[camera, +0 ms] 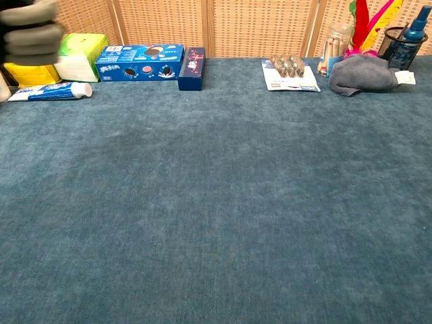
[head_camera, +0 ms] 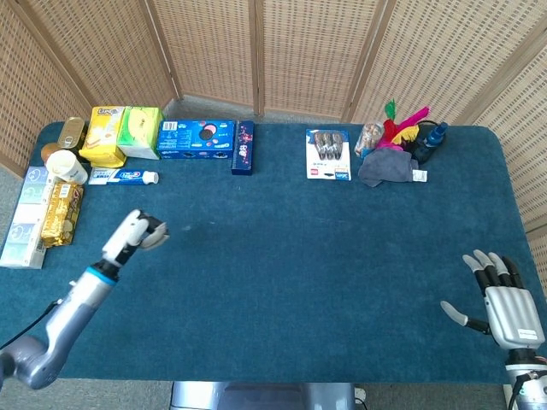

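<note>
The blue worktop [head_camera: 282,256] fills the room's middle, its long axis running from nine to three o'clock, with a wicker screen [head_camera: 299,51] standing behind it at twelve.

The left hand [head_camera: 137,234] hangs over the worktop's left part, its forearm slanting up from seven o'clock toward one, so the hand points roughly at the row of packets at the far edge. Its fingers are curled in with nothing in them. In the chest view it shows only as a blurred grey shape [camera: 30,30] in the top left corner.

The right hand [head_camera: 504,303] sits at the near right corner, about four o'clock, palm down with fingers spread and pointing toward twelve, holding nothing.

Nearest the left hand is the toothpaste tube [head_camera: 122,177], lying flat at its eleven o'clock and well apart from it, long axis nine to three, cap end toward three. Beyond it stand the yellow packet [head_camera: 102,137] and the green tissue pack [head_camera: 141,131], side by side. To their right lies the blue biscuit box [head_camera: 196,139], long axis also nine to three, with a dark blue box [head_camera: 243,147] just beside its right end, running twelve to six.

Along the left edge, at nine o'clock, lie a gold snack pack [head_camera: 60,213] and a white cup [head_camera: 66,166].

At one o'clock lie a battery card [head_camera: 328,154] and a grey plush toy.
</note>
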